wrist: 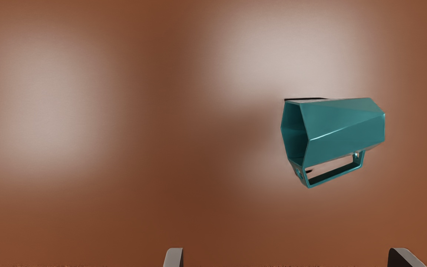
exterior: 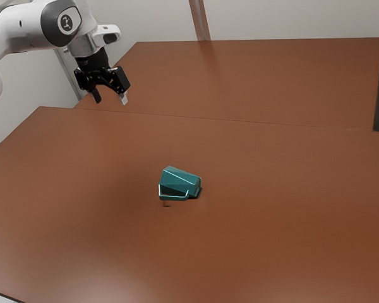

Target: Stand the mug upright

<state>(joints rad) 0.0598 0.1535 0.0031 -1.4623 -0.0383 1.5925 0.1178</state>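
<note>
As seen in ext. view, have gripper [exterior: 110,101] raised above table [exterior: 271,221] w/ fingers [exterior: 123,99] spread, well apart from teal mug [exterior: 179,183], tipped on side. In wrist view, see mug beyond fingers, nearer one finger's side, w/ mouth [wrist: 295,133] toward other's, handle [wrist: 336,175] toward gripper.

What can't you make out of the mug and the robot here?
Inside floor of the mug: wrist view, behind its wall and in shade.
Its side facing the table: both views, hidden by its body.
Base of the arm: exterior view, cut off by the left edge.
Most of the tool: wrist view, bottom edge.
</note>
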